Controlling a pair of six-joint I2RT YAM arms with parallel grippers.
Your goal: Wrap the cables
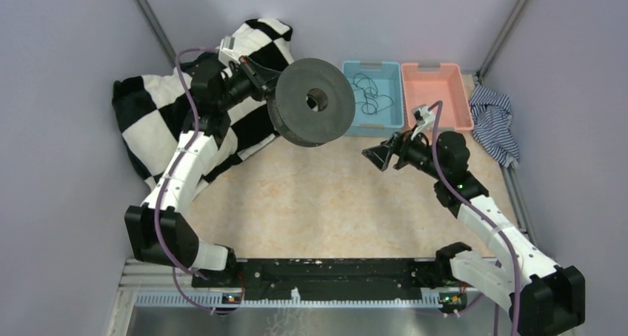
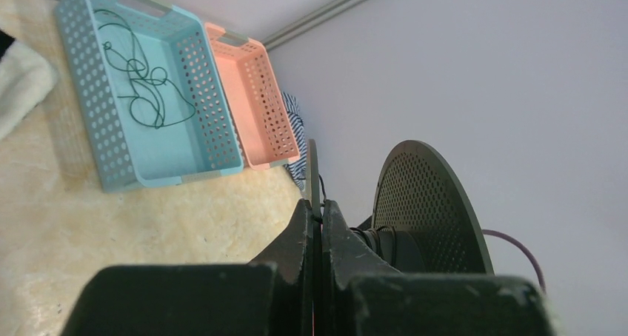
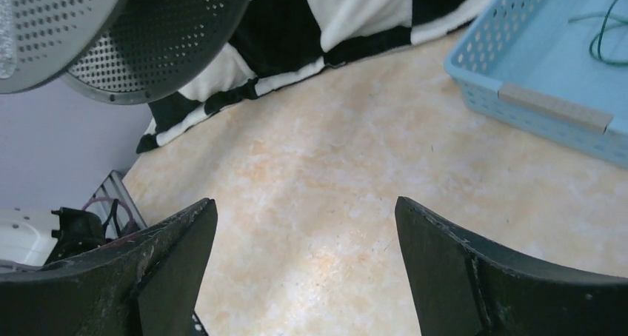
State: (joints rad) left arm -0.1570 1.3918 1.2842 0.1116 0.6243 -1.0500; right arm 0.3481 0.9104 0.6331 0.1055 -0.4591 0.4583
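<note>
Left gripper [image 2: 317,212] clamped tight on the thin perforated rim of the spool [image 1: 314,99] — a dark, round, two-flanged drum with a centre hole, held off the table just past its fingertips; an edge grip on so flat a plate looks liable to pivot or slip once a wire tugs it. Right gripper [image 3: 304,206] spread wide, holding nothing, mottled smooth tabletop [image 3: 318,151] between its fingers. The cables [image 2: 141,88] — hair-thin, dark green, loosely looped — lie in the blue holed basket [image 2: 111,155] ahead of those fingers, off to one side; a pinch may miss, or drag the whole tangle.
</note>
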